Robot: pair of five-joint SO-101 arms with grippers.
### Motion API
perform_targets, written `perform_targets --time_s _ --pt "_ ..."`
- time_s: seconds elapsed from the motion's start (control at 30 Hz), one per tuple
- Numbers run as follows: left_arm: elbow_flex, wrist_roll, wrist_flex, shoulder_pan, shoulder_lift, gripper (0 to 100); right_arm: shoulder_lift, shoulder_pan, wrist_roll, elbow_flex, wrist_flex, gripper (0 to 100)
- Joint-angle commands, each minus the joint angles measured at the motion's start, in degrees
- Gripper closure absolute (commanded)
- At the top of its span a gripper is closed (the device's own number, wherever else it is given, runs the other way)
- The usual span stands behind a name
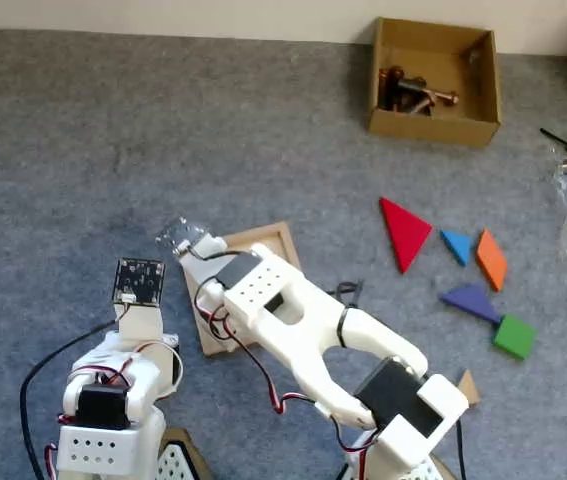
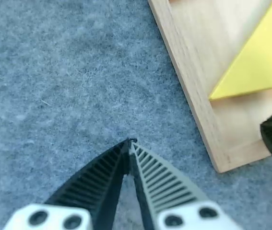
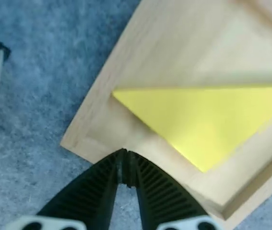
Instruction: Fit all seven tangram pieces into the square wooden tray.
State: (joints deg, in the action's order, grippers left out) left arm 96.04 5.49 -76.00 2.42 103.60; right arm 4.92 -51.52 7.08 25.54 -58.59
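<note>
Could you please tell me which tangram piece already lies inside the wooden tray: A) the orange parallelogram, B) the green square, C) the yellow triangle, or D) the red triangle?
C, since the yellow triangle lies flat within the rim of the wooden tray.

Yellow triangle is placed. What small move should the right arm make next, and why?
Probably raise the right gripper clear of the tray, toward the red triangle: its jaws are shut and empty, the yellow triangle lies inside, and the red one lies outside.

Left pincer [image 2: 130, 142] closed, tips touching. Right pincer [image 3: 124, 154] closed too; right arm [image 1: 303, 320] stretched forward-left.
</note>
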Motion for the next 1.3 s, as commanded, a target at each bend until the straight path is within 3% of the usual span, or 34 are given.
perform_targets --time_s 0.0,0.27,1.1,1.27 --pt "1.1 0.4 0.1 -0.8 0.4 99 0.4 -0.5 -0.2 -0.6 2.1 99.0" --pt "1.1 0.4 0.1 -0.8 0.4 99 1.3 2.0 3.5 -0.7 4.1 99.0" --pt "1.1 0.4 0.1 -0.8 0.4 99 1.5 8.0 4.0 -1.3 13.3 99.0" --pt "1.1 0.4 0.1 -0.8 0.4 99 1.5 8.0 8.2 -3.4 13.3 99.0"
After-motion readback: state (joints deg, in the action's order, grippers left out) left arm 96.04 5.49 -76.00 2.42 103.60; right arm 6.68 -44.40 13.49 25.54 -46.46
